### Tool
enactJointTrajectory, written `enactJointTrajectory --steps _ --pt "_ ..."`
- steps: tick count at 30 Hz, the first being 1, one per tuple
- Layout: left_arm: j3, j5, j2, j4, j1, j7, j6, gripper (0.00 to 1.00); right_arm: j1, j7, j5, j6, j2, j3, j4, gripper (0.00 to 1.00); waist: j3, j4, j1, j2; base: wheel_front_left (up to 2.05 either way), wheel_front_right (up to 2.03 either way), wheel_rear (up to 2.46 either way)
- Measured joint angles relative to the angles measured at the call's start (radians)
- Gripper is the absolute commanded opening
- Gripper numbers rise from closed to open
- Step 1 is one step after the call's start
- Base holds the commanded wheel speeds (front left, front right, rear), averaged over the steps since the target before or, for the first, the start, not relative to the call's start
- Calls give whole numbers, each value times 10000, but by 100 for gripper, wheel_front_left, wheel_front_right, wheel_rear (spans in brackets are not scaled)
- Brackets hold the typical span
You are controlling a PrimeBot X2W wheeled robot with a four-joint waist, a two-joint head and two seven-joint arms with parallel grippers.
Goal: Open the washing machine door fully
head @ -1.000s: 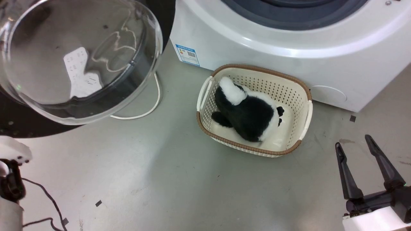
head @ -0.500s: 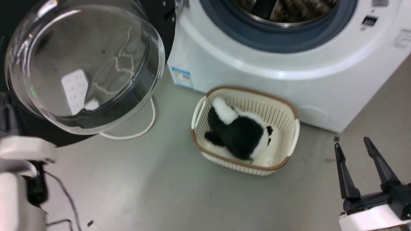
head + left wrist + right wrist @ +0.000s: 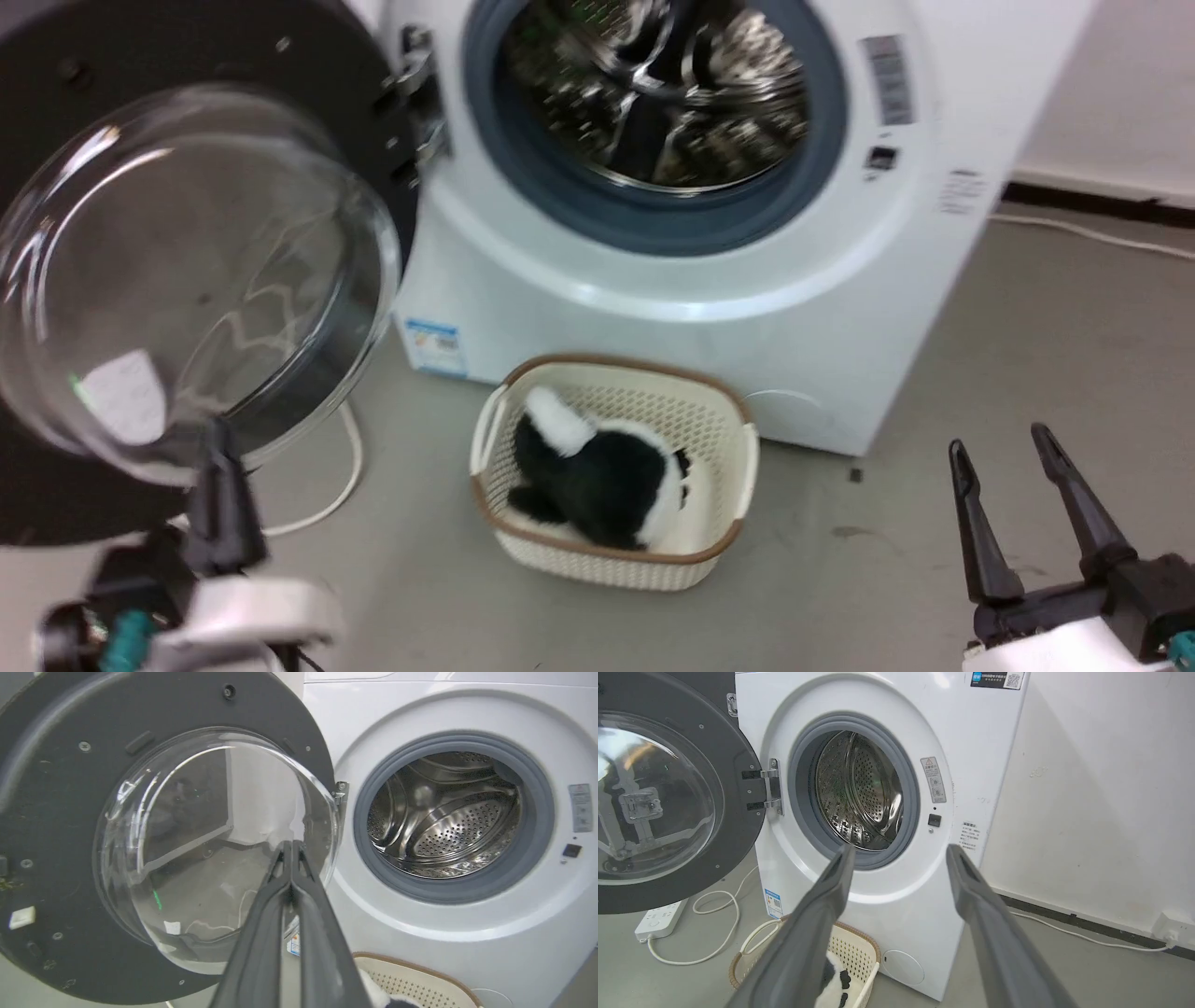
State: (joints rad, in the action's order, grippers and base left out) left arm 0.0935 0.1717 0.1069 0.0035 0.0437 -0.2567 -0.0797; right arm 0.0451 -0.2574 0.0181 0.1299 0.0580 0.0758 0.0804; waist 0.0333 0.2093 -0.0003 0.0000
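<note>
Standing wide open, the washing machine door (image 3: 196, 271) hangs from a metal hinge (image 3: 771, 791) on the left side of the washing machine (image 3: 653, 308). Its inner face is turned towards the room: a black ring around a bulging clear glass bowl. The white washer's round mouth is uncovered, showing a grey rubber gasket (image 3: 579, 201) and the perforated steel drum (image 3: 653, 93) behind it. A small blue sticker (image 3: 431, 345) sits low on the washer's front, at its left corner.

The left end effector (image 3: 217, 439) is at the lower left, blurred in the head view, its two dark fingers pressed together with nothing between them. It rises in front of the lower edge of the glass bowl; whether it touches the glass cannot be told. The right end effector (image 3: 999, 441) is at the lower right, well away from the washer, fingers spread wide and empty.

On the grey floor (image 3: 1027, 327) just in front of the washer stands a cream plastic basket (image 3: 621, 362) with a brown rim. A black and white plush toy (image 3: 597, 476) lies inside it. Below the open door, a white power strip (image 3: 658, 917) lies on the floor, with its white cable (image 3: 714, 933) looping beside it.
</note>
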Motion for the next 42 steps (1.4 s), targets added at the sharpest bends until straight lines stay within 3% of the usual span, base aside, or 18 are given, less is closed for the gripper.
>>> enactJointTrajectory --steps 4,5,6,17,27,41,42 --pt "-773 -155 -267 -10 -682 2 98 0 218 0 -69 0 -17 -71 35 100 -304 -489 0 0 0 0 0" --pt "-982 -282 -322 -4 -812 0 94 33 271 0 -167 0 -21 -73 25 100 -354 -606 1 0 0 0 0" --pt "-1127 -370 -339 10 -900 0 94 100 312 0 -265 0 -25 -82 2 100 -392 -715 0 0 0 0 0" --pt "-2359 -759 -522 435 -1277 2 -25 100 536 0 -546 0 -29 -67 -268 100 -492 -1378 2 0 0 0 0" --pt "-2357 -1009 -537 516 -1277 2 -360 100 531 0 -560 0 -31 -109 -336 100 -450 -1414 3 0 0 0 0" --pt "-2288 -995 -543 418 -1276 2 -403 100 531 0 -723 0 -31 -159 -336 100 -414 -1281 3 0 0 0 0" --pt "-2259 -997 -545 359 -1276 2 -407 0 531 0 -723 0 -31 -163 -336 0 -414 -1270 3 0 0 0 0"
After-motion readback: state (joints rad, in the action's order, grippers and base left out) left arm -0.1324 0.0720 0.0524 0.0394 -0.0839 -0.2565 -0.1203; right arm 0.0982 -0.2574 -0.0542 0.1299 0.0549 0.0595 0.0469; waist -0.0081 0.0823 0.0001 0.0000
